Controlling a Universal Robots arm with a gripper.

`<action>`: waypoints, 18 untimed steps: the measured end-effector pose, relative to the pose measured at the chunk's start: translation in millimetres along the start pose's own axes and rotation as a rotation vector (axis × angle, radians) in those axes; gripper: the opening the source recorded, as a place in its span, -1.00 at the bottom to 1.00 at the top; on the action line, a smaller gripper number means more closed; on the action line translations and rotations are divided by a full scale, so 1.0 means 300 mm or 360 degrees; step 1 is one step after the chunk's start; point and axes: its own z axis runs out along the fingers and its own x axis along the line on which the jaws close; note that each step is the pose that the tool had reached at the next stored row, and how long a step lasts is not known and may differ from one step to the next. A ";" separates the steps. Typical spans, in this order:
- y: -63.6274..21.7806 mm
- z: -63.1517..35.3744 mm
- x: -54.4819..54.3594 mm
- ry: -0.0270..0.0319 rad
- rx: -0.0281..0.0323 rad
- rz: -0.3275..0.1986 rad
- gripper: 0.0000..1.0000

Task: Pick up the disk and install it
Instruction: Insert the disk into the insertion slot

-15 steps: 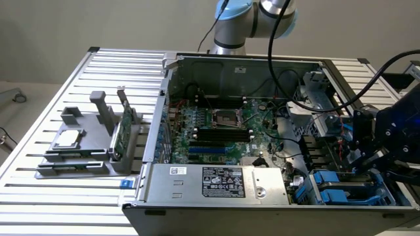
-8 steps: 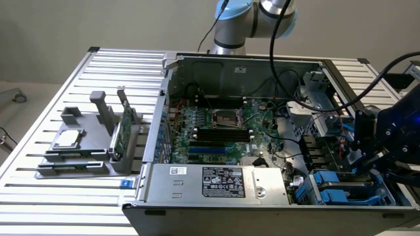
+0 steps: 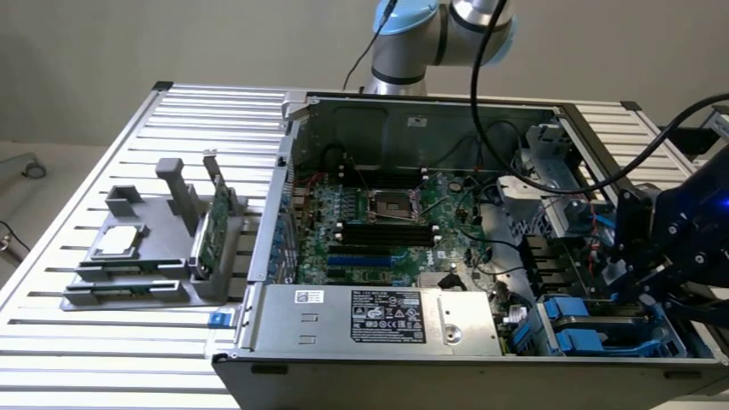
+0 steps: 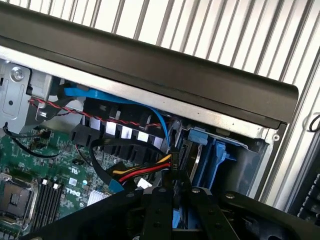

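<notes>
My black gripper (image 3: pixel 651 272) hangs low over the drive bay at the front corner of the open computer case (image 3: pixel 341 337), on the exterior view's right. In the wrist view its fingers (image 4: pixel 156 212) stand close together, with a black cable connector (image 4: pixel 176 221) pinched between them; this looks like the plug of a drive cable. Just beyond the fingertips lies the bay with blue carriers (image 4: pixel 214 157) and a grey metal edge (image 4: pixel 187 156). In the exterior view the gripper body hides most of the plug.
Red, yellow and black power wires (image 4: pixel 142 172) and a blue cable (image 4: pixel 100 95) cross near the bay. The motherboard (image 3: pixel 381 231) fills the case floor, with the power supply (image 3: pixel 376 316) at the front. A grey fixture (image 3: pixel 142 282) on the exterior view's left holds a small silver chip (image 3: pixel 119 242) and an upright green card (image 3: pixel 213 231).
</notes>
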 end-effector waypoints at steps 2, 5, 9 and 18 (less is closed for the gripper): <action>0.000 0.000 0.000 0.00074 0.00261 0.0015 -0.66; 0.000 -0.001 0.000 0.00148 0.00469 0.0054 -0.66; 0.000 -0.008 0.001 0.00194 0.00565 0.0109 -0.66; 0.000 -0.014 0.002 -0.00018 0.00762 0.0185 -0.66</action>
